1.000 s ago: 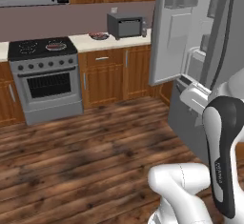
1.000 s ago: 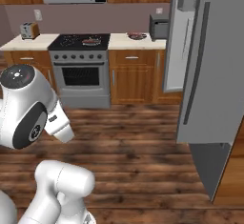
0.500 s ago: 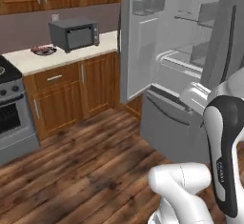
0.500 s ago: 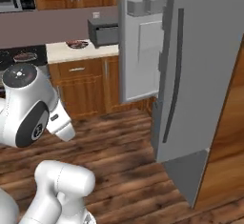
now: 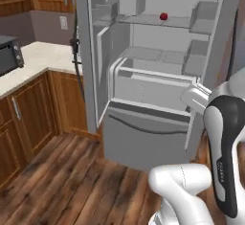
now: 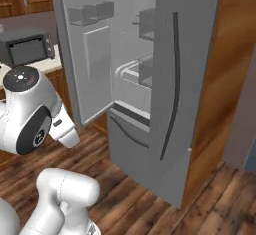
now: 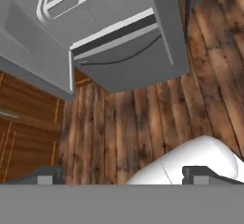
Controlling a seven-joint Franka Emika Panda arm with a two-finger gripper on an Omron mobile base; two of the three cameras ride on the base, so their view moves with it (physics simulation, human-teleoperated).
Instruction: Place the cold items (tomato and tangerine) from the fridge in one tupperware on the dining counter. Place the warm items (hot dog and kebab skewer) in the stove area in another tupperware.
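Red tomato (image 5: pixel 163 16) on upper shelf inside open fridge (image 5: pixel 158 66)

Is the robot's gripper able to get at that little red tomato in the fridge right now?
Probably not yet. The tomato sits on a high shelf of the open fridge, nothing blocking it, but the open gripper points down at the wooden floor.

Even flat rendered light, soft faint shadows, no glare, slightly coarse, blurry detail
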